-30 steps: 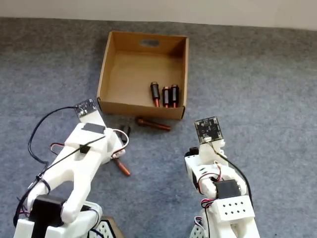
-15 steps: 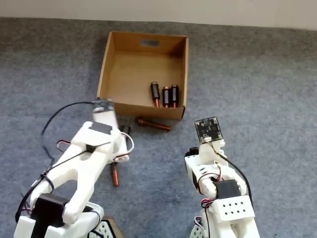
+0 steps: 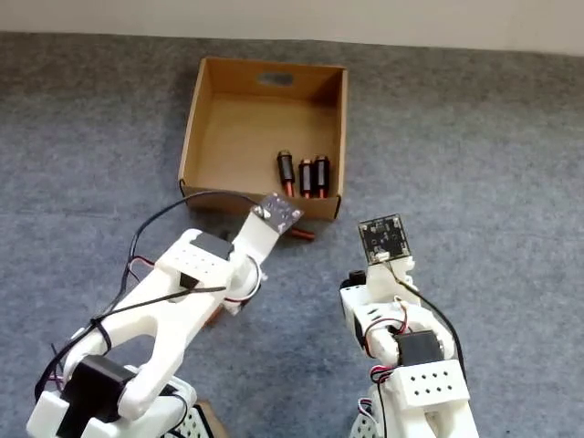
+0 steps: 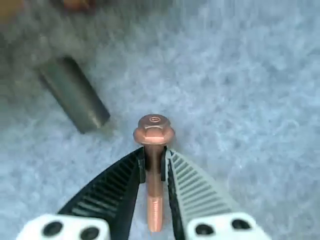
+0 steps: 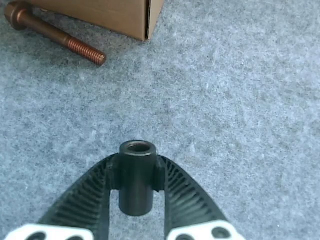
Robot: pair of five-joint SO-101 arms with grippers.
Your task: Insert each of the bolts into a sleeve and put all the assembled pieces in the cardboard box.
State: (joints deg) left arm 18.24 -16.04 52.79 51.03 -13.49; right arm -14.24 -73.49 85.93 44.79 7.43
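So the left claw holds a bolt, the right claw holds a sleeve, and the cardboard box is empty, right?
No, the cardboard box is not empty: the high view shows three assembled pieces lying in it. The left claw does hold a bolt and the right claw a sleeve.

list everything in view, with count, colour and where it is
cardboard box: 1, brown, far middle of the carpet
assembled pieces: 3, black on copper, inside the box near its right wall
loose bolt: 1, copper, on the carpet by the box's corner
loose sleeve: 1, dark grey, lying on the carpet
held bolt: 1, copper, in the left fingers
held sleeve: 1, black, in the right fingers
carpet: 1, grey, underneath everything
left gripper: 1, shut
right gripper: 1, shut
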